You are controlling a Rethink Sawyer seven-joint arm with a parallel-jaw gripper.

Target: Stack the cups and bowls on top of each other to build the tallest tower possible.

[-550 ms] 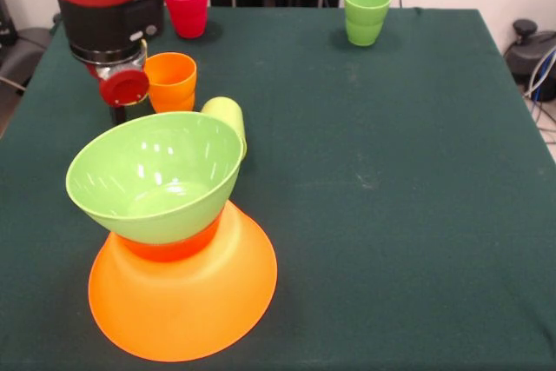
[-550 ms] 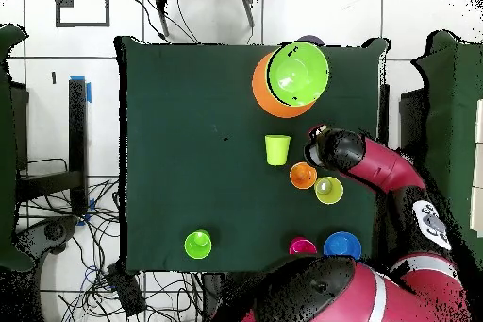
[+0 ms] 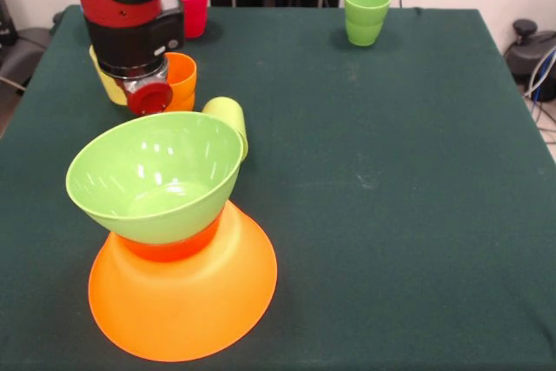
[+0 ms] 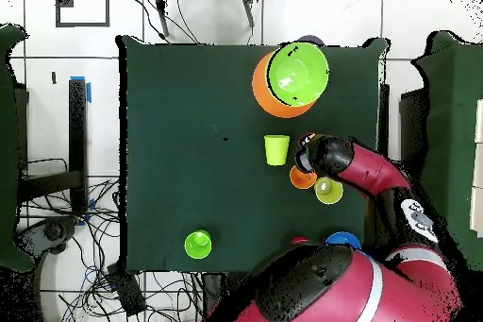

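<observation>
While the arm's head hangs over the far-left cups, the tower [image 3: 178,258] stands near-left on the worktop [image 3: 391,215]: wide orange bowl [image 3: 182,301] upside down as base, a small orange-red bowl [image 3: 169,248] on it, lime bowl [image 3: 155,175] on top, tilted. A pale lime cup [image 3: 229,119] lies on its side just behind, with a clear gap. Orange cup [image 3: 181,78] and yellow cup [image 3: 109,82] sit under the gripper [image 3: 149,97]; red cup [image 3: 188,4] far left, green cup far right. All light, stiff, glossy plastic — likely slippery; best pinched across a rim wall. Fingers hidden — cannot tell their state. Overhead, a blue bowl [image 4: 341,240] is half covered by the arm.
</observation>
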